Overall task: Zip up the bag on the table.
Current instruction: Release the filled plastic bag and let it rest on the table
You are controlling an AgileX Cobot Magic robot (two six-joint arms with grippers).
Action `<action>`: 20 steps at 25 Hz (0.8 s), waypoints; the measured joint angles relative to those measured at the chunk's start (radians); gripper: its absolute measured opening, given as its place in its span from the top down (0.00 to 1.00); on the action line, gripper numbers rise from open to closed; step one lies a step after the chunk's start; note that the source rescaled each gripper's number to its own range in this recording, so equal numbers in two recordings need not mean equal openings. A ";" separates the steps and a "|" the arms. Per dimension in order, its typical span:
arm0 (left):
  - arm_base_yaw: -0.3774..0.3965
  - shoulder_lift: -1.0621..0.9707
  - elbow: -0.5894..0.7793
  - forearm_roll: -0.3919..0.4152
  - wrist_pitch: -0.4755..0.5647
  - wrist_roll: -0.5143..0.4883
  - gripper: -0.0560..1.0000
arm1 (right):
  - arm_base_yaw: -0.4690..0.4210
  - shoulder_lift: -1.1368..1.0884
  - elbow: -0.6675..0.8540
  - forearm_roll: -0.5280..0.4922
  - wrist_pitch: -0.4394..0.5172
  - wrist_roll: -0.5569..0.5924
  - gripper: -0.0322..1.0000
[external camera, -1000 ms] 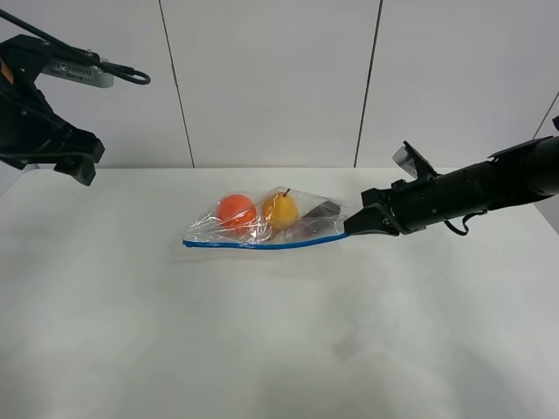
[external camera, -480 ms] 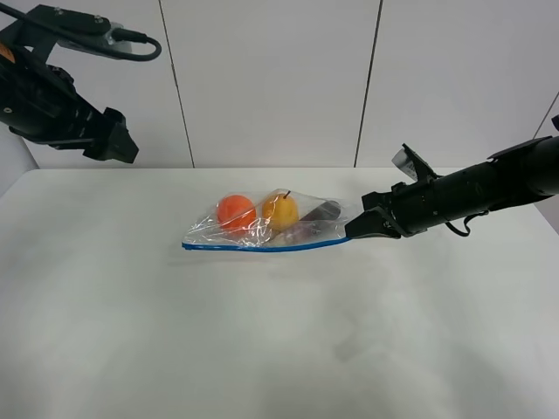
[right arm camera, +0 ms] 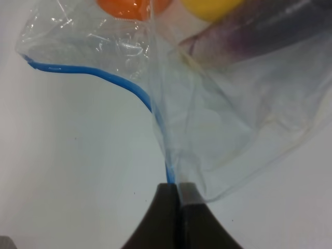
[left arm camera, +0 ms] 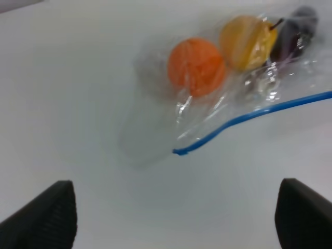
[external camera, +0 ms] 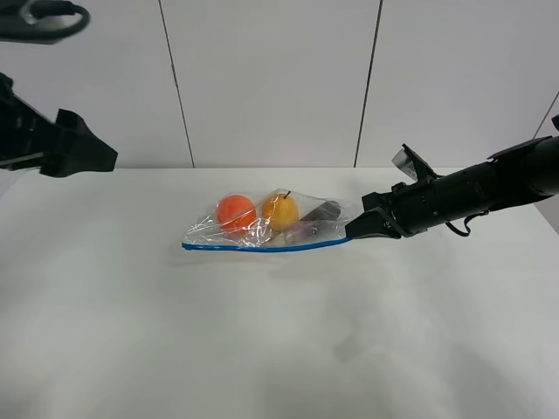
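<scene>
The right gripper (external camera: 353,229) is pinched tight on the right-hand end of the blue zipper strip (external camera: 262,247) of the bag (external camera: 301,234), its arm reaching in low over the table (external camera: 262,349) from the right. The bag lies near the table's middle, toward the far side, with the strip along its near edge and an orange fruit (external camera: 237,210), a yellow fruit (external camera: 280,209) and a dark purple fruit (external camera: 321,212) in a row inside. The left gripper (left arm camera: 176,220), jaws spread wide and holding nothing, hangs in the air over the table's far left, well apart from the bag.
</scene>
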 joint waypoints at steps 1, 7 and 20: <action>0.000 -0.035 0.011 -0.008 0.010 -0.001 0.00 | 0.000 0.000 0.000 0.000 -0.001 0.000 0.97; 0.000 -0.257 0.050 0.009 0.106 -0.027 0.00 | 0.000 0.000 0.000 0.000 -0.008 0.000 0.97; 0.000 -0.304 0.150 0.526 0.135 -0.307 0.01 | 0.000 0.000 0.000 0.000 -0.007 0.000 0.97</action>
